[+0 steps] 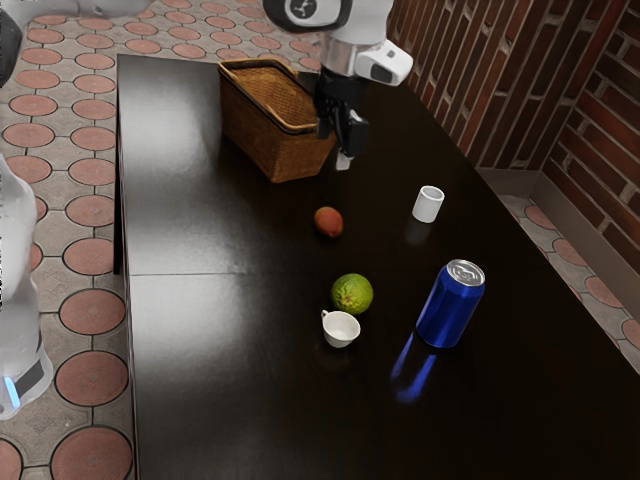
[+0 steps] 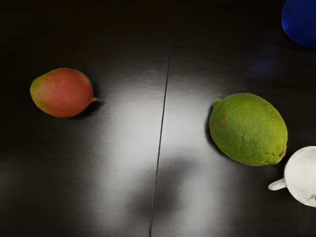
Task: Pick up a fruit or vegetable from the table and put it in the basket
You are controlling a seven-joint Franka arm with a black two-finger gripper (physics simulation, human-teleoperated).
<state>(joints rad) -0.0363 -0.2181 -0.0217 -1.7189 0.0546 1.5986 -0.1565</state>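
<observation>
While tool (image 1: 343,156) hangs aloft, mango (image 1: 328,222) outside basket (image 1: 270,140); lime (image 1: 352,294) too

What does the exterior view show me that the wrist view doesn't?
Exterior view: the basket, my gripper, the white cylinder and the tiled floor.
Wrist view: the thin stem on the mango, and brown specks inside the cup.
Both: mango, lime, cup, table and at least part of the blue can.

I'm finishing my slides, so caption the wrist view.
Red fruit, green fruit, white cup and blue can on a dark table.
</observation>
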